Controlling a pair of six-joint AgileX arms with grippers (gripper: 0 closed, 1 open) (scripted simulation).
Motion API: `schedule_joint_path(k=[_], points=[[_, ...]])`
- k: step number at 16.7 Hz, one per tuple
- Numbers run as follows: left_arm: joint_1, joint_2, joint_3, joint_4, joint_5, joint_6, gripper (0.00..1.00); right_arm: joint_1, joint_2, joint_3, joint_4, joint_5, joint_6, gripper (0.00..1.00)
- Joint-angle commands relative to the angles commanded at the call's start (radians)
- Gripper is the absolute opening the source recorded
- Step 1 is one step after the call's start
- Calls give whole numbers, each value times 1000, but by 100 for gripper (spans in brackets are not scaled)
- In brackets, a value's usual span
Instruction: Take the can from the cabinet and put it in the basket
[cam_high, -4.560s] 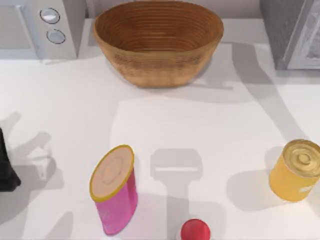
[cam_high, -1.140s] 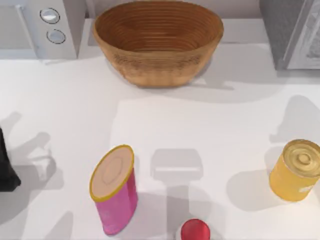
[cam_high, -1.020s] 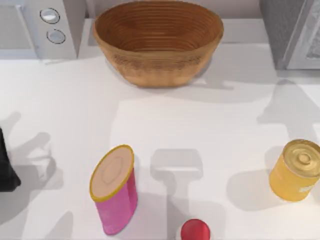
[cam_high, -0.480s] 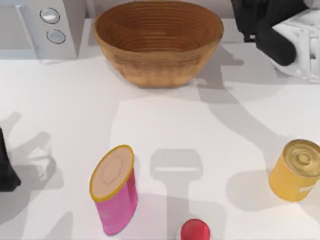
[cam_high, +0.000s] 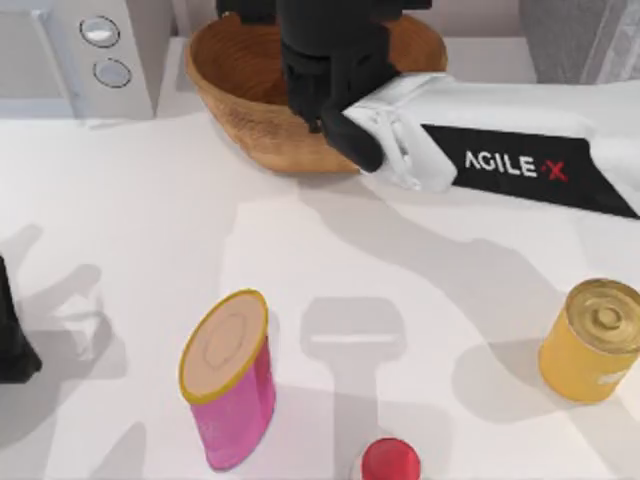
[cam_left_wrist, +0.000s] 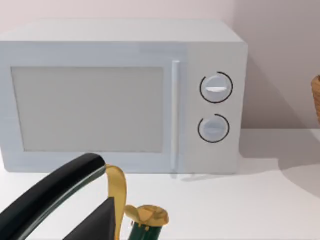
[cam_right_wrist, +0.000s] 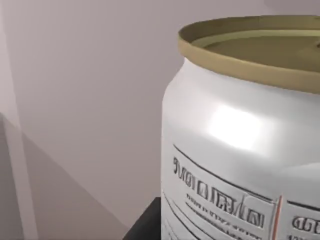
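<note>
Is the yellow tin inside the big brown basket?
No, the yellow tin stands on the white table at its right side, well away from the basket at the back.

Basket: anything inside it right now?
The right arm's gripper hangs over the basket, covering most of its inside; the bare wicker on the left holds nothing. The can fills the right wrist view, close against the gripper.

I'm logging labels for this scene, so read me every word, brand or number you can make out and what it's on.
"AGILE X": white letters with a red X, on the right arm reaching over the basket.
Small black print on the can: cannot be read.
Microwave: two plain knobs, no readable text.
</note>
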Motion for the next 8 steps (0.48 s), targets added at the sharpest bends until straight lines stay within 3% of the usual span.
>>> schedule_joint_path(k=[8], points=[[0, 0, 0, 0, 0, 0, 100, -11, 45, 39, -4, -10, 1, 0]])
